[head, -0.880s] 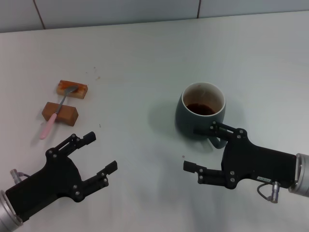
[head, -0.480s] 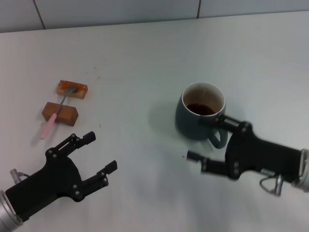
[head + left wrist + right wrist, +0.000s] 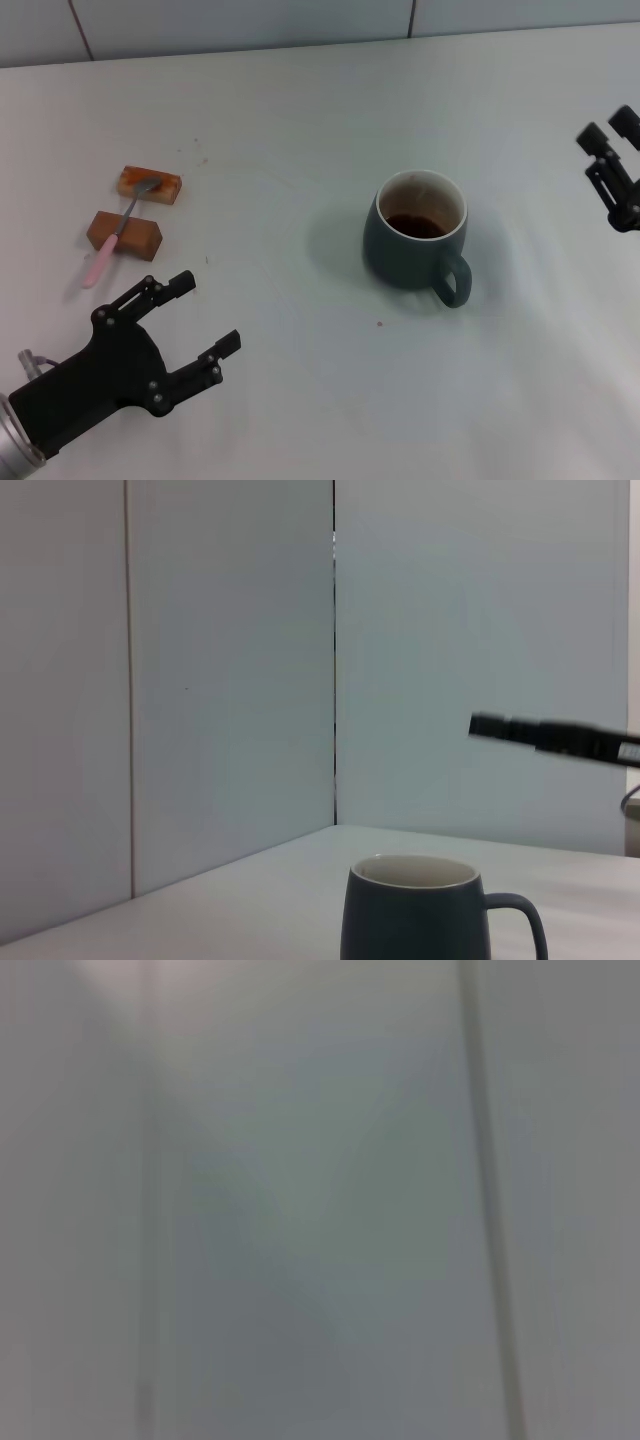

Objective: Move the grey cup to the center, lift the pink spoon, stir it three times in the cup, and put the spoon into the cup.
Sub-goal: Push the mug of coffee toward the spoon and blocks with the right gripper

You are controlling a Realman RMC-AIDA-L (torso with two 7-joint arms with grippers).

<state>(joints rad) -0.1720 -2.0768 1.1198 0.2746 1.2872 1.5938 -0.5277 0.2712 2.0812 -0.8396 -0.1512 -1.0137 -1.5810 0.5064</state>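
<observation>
The grey cup [image 3: 415,240] stands upright right of the table's middle, with dark liquid inside and its handle [image 3: 452,280] turned toward the near right. It also shows in the left wrist view as the cup [image 3: 415,910]. The pink spoon [image 3: 112,240] lies at the left across two brown blocks [image 3: 125,232], its bowl on the farther one. My left gripper [image 3: 208,313] rests open at the near left, below the spoon and holding nothing. My right gripper [image 3: 608,128] hangs at the far right edge, well clear of the cup, fingers apart and empty.
A white table [image 3: 300,120] runs back to a tiled wall [image 3: 250,20]. The second brown block [image 3: 150,183] sits just behind the first. The right wrist view shows only blurred wall.
My right gripper has pulled away from the cup's handle and swung up to the far right edge. The cup, the spoon and the left arm have stayed put.
</observation>
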